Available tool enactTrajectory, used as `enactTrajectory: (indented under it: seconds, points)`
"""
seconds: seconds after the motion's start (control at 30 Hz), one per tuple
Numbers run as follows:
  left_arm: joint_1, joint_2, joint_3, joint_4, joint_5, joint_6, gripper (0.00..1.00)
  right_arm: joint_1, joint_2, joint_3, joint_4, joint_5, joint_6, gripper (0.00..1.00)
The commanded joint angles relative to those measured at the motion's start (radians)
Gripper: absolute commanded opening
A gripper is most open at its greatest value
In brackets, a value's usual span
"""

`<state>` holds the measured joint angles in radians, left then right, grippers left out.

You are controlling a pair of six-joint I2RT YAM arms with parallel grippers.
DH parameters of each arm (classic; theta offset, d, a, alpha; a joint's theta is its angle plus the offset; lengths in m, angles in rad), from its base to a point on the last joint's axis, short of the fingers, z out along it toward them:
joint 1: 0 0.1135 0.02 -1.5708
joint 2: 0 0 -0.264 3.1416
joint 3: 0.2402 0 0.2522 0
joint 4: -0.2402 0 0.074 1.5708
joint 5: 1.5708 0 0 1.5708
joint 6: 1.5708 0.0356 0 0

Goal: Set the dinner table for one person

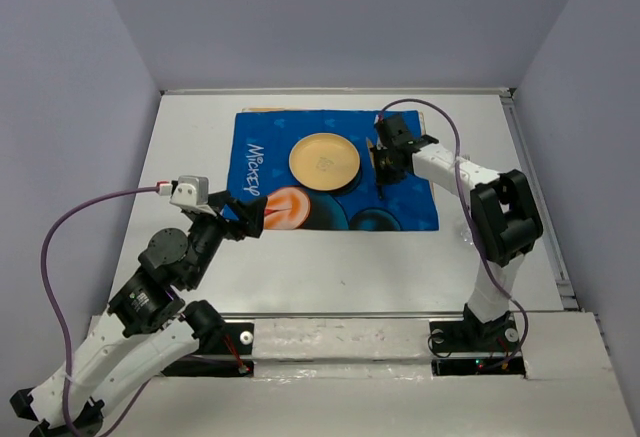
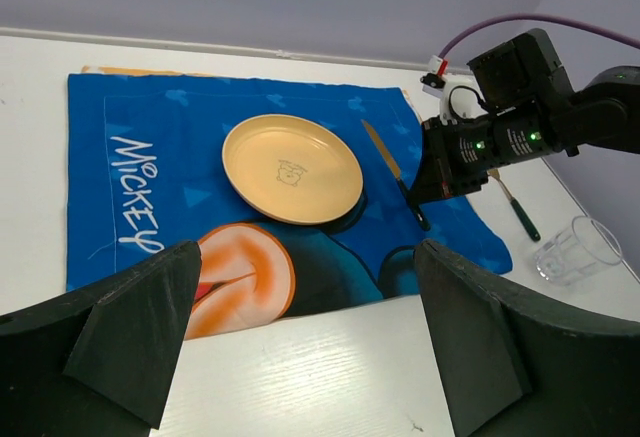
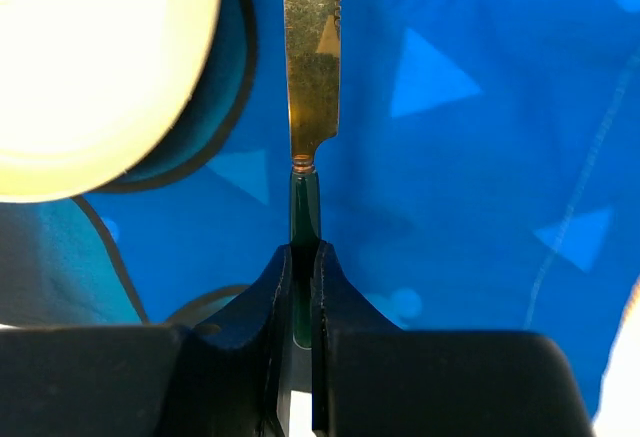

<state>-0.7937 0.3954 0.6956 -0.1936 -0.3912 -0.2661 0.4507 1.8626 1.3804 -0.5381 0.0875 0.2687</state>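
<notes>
Obs: right gripper point(image 3: 302, 257) clamped on the green handle of the knife point(image 3: 312, 77). Blade points ahead of it, plate point(image 3: 100, 67) just to its left, placemat point(image 3: 450, 157) and tabletop point(image 1: 300, 267) beneath. The left gripper point(image 2: 310, 307) is wide, holding nothing.

Judgement: keep the blade parallel to the plate edge and release only once the knife lies flat.
</notes>
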Motion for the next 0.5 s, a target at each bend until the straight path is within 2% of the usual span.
enactTrajectory:
  seconds: [0.0,0.47]
  points:
    - [0.02,0.002,-0.004,0.029,0.005,0.018,0.99,-0.026,0.03,0.075,0.07,-0.052,-0.017,0.0]
    - [0.077,0.022,-0.007,0.046,0.069,0.024,0.99,-0.063,0.107,0.083,0.073,-0.045,0.102,0.0]
